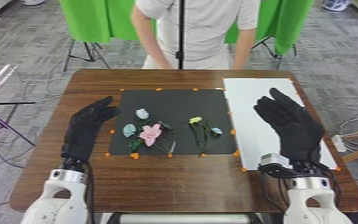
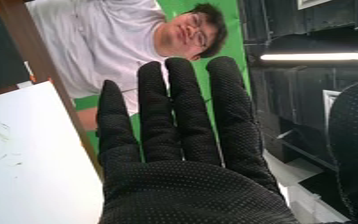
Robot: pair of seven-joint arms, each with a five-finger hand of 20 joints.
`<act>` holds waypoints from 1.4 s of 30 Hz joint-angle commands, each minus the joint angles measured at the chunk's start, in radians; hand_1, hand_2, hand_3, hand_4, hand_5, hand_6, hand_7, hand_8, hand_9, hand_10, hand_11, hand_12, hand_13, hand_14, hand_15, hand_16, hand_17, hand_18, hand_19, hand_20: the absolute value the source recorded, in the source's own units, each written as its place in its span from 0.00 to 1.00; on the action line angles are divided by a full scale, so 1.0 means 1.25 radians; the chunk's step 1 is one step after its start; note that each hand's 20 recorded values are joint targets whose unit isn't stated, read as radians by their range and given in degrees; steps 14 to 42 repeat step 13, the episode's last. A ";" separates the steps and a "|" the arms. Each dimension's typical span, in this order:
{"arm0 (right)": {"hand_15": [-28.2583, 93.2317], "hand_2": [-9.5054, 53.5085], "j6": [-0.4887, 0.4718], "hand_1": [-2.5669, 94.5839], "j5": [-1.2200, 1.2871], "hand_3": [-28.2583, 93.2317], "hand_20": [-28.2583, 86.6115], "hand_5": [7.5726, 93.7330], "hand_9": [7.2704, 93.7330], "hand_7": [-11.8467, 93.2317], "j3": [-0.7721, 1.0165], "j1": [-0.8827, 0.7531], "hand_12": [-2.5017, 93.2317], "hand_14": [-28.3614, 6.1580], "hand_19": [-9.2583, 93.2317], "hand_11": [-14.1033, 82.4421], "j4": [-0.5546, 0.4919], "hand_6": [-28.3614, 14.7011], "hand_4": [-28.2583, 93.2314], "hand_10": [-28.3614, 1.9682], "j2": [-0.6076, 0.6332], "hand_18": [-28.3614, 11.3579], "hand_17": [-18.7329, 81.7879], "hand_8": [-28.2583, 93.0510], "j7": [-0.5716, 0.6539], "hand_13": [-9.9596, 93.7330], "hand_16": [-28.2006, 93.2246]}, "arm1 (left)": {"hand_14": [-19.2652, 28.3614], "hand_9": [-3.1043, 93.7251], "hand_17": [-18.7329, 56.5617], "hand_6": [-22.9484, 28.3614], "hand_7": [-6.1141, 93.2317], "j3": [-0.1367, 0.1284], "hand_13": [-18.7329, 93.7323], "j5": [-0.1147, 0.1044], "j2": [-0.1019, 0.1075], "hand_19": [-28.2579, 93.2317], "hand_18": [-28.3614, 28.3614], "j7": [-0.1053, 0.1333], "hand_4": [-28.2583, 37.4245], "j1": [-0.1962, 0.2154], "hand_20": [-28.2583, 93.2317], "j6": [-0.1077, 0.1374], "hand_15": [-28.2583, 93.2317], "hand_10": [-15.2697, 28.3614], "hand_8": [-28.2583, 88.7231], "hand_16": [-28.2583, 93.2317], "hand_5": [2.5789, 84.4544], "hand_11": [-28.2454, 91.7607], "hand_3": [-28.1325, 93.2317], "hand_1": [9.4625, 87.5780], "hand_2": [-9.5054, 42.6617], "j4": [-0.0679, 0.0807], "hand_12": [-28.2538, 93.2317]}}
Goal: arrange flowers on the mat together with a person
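Hanging straight-fingered & empty, the R hand [image 1: 293, 127], textured black fabric, hides part of a flat white sheet [image 1: 251, 112]; L hand [image 1: 85, 127] relaxed open, empty. Pink flower [image 1: 150, 133], pale-blue flowers [image 1: 142, 114], yellow flower [image 1: 195, 120] w/ thin, hard-to-separate stems [image 1: 201, 137] on dark rect. mat [image 1: 171, 102], brown wood worktop [image 1: 175, 182].

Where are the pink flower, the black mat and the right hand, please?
Pink flower [image 1: 151, 133], head view: on its petals.
Black mat [image 1: 180, 102], head view: on its bare far part.
Right hand [image 1: 294, 131], head view: on the glove, below the fingers.
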 commanded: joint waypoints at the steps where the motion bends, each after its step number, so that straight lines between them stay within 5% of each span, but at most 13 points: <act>1: 0.35 0.19 -0.009 0.10 -0.006 0.89 0.51 0.49 0.50 0.22 0.004 -0.012 0.16 0.49 0.15 0.21 -0.007 0.66 0.09 0.47 -0.007 0.34 0.40 0.16 -0.009 0.47 0.34 | 0.79 0.53 0.32 0.52 0.20 -0.007 0.50 -0.013 -0.005 0.26 0.71 -0.006 0.13 0.013 0.37 -0.007 0.39 0.67 0.20 0.26 0.57 0.41 0.78 0.21 0.17 0.001 0.37; 42: 0.35 0.18 0.019 0.10 -0.017 0.89 0.51 0.48 0.50 0.22 0.008 -0.015 0.16 0.49 0.15 0.21 -0.012 0.66 0.09 0.47 -0.001 0.34 0.40 0.16 0.002 0.47 0.34 | 0.79 0.53 0.32 0.52 0.20 -0.008 0.50 -0.009 -0.008 0.26 0.71 -0.006 0.13 0.018 0.37 -0.003 0.39 0.67 0.20 0.26 0.58 0.41 0.78 0.21 0.17 0.003 0.37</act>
